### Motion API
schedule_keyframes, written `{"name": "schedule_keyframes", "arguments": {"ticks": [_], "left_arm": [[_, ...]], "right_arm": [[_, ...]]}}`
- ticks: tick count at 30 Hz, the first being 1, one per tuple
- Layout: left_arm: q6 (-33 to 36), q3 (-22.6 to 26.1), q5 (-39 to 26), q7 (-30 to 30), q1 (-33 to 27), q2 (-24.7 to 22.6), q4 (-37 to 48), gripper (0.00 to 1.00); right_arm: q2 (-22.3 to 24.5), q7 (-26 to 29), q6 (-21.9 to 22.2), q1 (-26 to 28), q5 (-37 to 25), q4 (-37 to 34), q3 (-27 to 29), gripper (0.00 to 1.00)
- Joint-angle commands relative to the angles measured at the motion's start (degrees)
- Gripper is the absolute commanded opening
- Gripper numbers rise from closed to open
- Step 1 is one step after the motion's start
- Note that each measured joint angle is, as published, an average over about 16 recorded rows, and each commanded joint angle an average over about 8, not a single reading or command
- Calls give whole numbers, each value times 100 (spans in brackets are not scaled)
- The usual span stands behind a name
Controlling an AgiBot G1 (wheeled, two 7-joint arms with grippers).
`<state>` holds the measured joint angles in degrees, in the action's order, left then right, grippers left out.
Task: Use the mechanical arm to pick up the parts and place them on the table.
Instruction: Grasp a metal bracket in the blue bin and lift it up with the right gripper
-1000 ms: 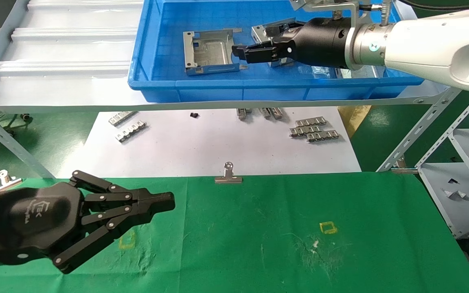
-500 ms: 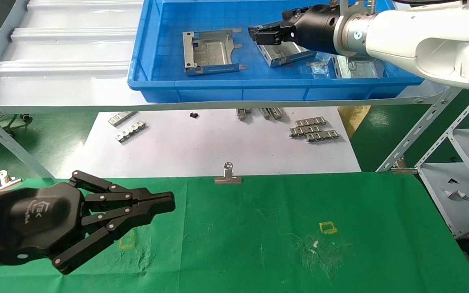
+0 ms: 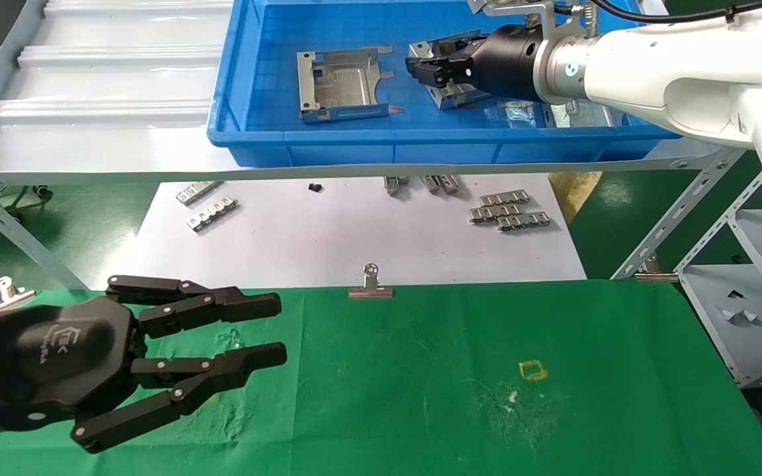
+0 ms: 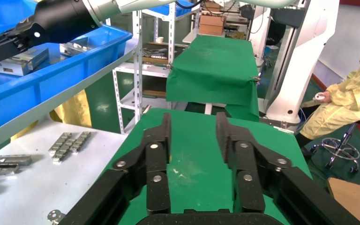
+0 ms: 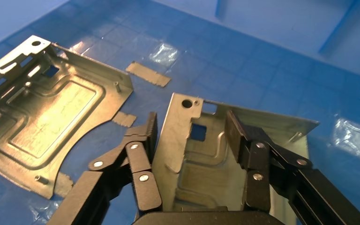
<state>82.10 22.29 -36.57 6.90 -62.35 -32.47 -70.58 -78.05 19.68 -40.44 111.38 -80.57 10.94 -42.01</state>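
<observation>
Three silver parts show in the blue bin (image 3: 354,142) on the shelf. One part (image 3: 341,86) (image 5: 51,117) lies flat and free. My right gripper (image 3: 428,69) (image 5: 191,117) reaches over another part (image 3: 450,96) (image 5: 201,154), open. One finger (image 5: 143,140) is outside the part's folded wall and the other finger (image 5: 243,140) is over its floor, with a gap beside it. My left gripper (image 3: 278,330) (image 4: 193,117) hovers open and empty over the near left of the green table (image 3: 487,344) (image 4: 192,159).
Between the shelf and the table lies a white paper sheet (image 3: 354,238) with ridged metal strips (image 3: 510,211) (image 3: 212,215). A binder clip (image 3: 371,287) sits on the table's far edge. The ribbed shelf (image 3: 110,86) extends left; a metal rack (image 3: 745,264) stands right.
My left gripper's fingers have spread from shut to open. My right gripper swung from beside the first part toward the second part and now straddles its wall.
</observation>
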Motion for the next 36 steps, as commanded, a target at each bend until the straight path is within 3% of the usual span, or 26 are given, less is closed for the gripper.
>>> {"name": "schedule_keyframes", "arguments": {"ticks": [1, 15, 21, 24, 31, 36], "left_arm": [[0, 0, 0, 0, 0, 0, 0, 100], [0, 0, 0, 0, 0, 0, 0, 100], [0, 0, 0, 0, 0, 0, 0, 100], [0, 0, 0, 0, 0, 0, 0, 100], [0, 0, 0, 0, 0, 0, 0, 100], [0, 0, 0, 0, 0, 0, 0, 100]], "right_arm": [[0, 109, 2, -19, 14, 18, -58, 0], [33, 418, -16, -8, 203, 192, -379, 0], [105, 400, -237, 133, 485, 200, -302, 0], [195, 346, -556, 187, 719, 200, -181, 0], [619, -134, -1745, 143, 1479, 278, 282, 0], [857, -471, -2296, 102, 1783, 295, 477, 0]]}}
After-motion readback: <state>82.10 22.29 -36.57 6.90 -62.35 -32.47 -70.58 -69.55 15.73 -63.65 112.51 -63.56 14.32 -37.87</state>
